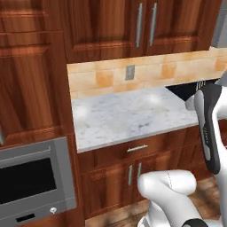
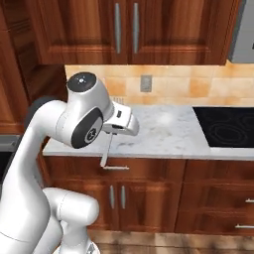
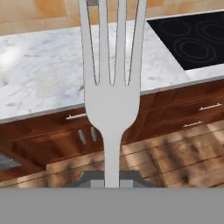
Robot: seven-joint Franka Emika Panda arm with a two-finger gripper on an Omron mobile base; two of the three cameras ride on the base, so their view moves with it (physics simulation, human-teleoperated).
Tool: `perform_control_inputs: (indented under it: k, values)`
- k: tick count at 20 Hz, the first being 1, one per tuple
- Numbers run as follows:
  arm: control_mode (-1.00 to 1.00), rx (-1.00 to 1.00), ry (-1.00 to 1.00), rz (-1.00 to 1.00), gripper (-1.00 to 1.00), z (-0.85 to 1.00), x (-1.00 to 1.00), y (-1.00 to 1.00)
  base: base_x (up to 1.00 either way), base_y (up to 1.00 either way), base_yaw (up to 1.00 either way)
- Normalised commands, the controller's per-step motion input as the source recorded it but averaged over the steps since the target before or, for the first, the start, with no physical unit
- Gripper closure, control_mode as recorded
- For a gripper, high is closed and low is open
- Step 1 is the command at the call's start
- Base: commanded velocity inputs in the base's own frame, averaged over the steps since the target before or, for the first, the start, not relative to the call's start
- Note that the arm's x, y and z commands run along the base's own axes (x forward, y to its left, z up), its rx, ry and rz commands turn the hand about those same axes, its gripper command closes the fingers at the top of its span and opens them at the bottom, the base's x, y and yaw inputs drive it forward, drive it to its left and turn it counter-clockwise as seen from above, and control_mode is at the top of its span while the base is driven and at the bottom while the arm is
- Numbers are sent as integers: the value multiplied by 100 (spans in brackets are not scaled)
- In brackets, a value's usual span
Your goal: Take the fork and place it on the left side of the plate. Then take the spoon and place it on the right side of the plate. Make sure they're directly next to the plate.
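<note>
My gripper [image 3: 112,181] is shut on the thin handle of the silver-grey fork [image 3: 111,105]. The fork stands straight out in front of the hand camera, its tines toward the marble counter [image 3: 39,83]. In the right base view the gripper [image 2: 112,131] hangs at the counter's front edge, and the fork [image 2: 105,151] slants down from it in front of the drawer. The spoon and the plate are out of view.
A black cooktop [image 2: 225,126] is set in the counter [image 2: 163,129] to the right. Wooden drawers and doors [image 2: 149,193] lie below, wall cabinets above. A grey oven [image 1: 31,181] sits in the tall cabinet on the left. A tiled backsplash with an outlet [image 2: 145,83] runs behind.
</note>
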Motion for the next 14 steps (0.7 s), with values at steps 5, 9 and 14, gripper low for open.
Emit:
perform_control_inputs:
  k: [5, 9, 14]
  values:
    - [100, 0, 0, 0, 100, 0, 0, 0, -11, 2, -71]
    - [100, 0, 0, 0, 100, 0, 0, 0, 0, 0, -75]
    - [100, 0, 0, 0, 100, 0, 0, 0, 0, 0, -75]
